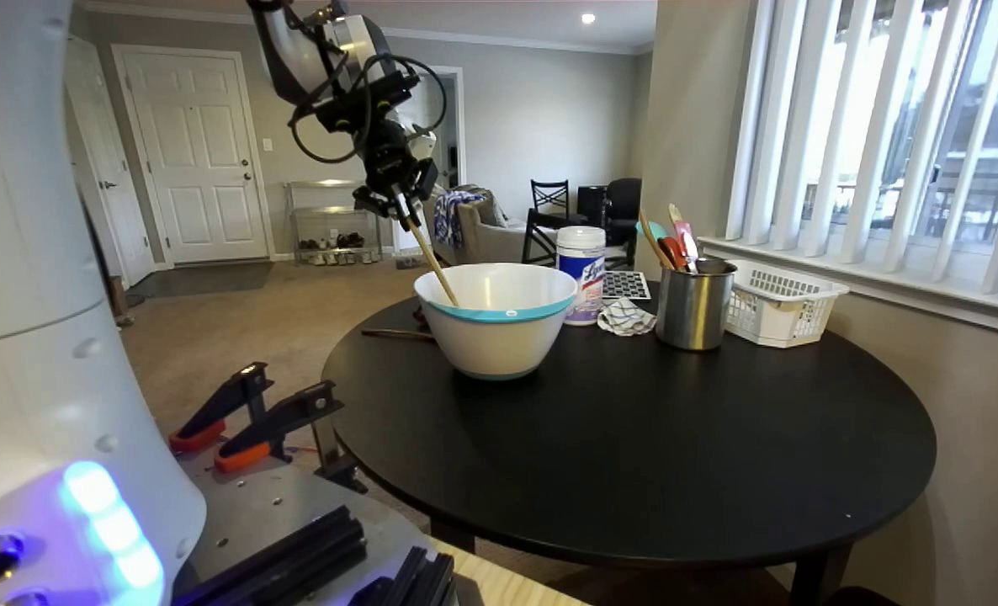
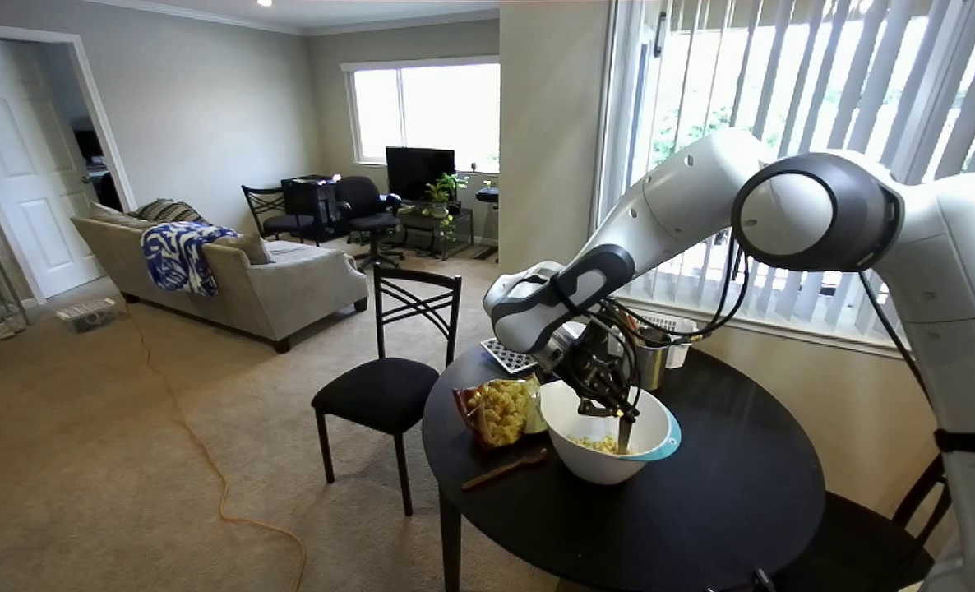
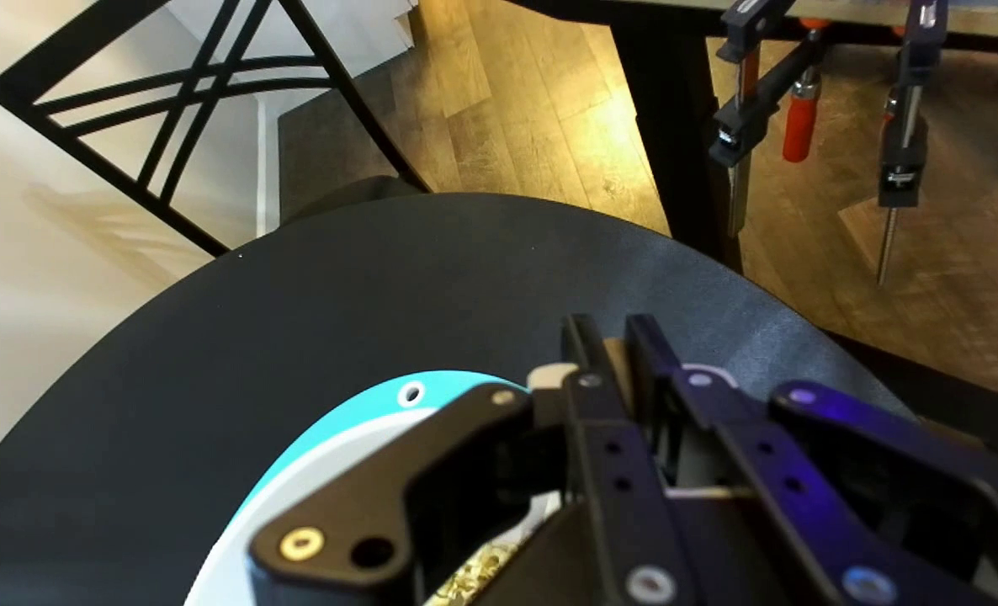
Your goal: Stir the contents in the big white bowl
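The big white bowl (image 1: 499,337) with its teal rim stands upright on the dark round table in both exterior views. Pale yellow pieces (image 2: 598,445) lie in its bottom, and a few of these contents (image 3: 475,572) show in the wrist view. Above the bowl, my gripper (image 1: 404,204) points down at a slant, shut on a wooden utensil (image 1: 430,257). That utensil's lower end (image 2: 624,434) reaches down into the bowl, at the contents. Between the fingers (image 3: 581,345) in the wrist view, a strip of the wood shows. Whether its tip touches the bowl's floor I cannot tell.
Close to the bowl are an open snack bag (image 2: 500,413) and a loose wooden spoon (image 2: 504,469). A wipes tub (image 1: 581,278), a crumpled cloth (image 1: 626,318), a metal cup of utensils (image 1: 695,310) and a white basket (image 1: 789,305) stand farther along the table.
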`<state>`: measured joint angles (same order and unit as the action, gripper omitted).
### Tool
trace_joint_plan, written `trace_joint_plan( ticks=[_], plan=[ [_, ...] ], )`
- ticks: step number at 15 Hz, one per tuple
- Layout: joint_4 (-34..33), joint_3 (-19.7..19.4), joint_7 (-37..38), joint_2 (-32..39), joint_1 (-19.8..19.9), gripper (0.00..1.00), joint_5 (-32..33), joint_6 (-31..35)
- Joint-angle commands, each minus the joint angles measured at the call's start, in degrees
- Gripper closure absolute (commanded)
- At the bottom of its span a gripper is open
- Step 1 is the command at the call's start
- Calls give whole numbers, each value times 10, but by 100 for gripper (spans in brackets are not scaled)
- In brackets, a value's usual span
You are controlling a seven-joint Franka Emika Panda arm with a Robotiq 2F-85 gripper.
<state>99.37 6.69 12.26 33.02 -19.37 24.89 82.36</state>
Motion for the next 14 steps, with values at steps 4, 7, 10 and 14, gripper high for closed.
trace_joint_plan(
  ticks=[4,7,10,14],
  plan=[
    [-11,9,-12,23,24,95,-50,37],
    [-13,13,-14,18,37,95,-93,64],
    [-13,9,0,7,45,95,-124,83],
    [-11,10,13,-4,59,95,-169,112]
  ],
)
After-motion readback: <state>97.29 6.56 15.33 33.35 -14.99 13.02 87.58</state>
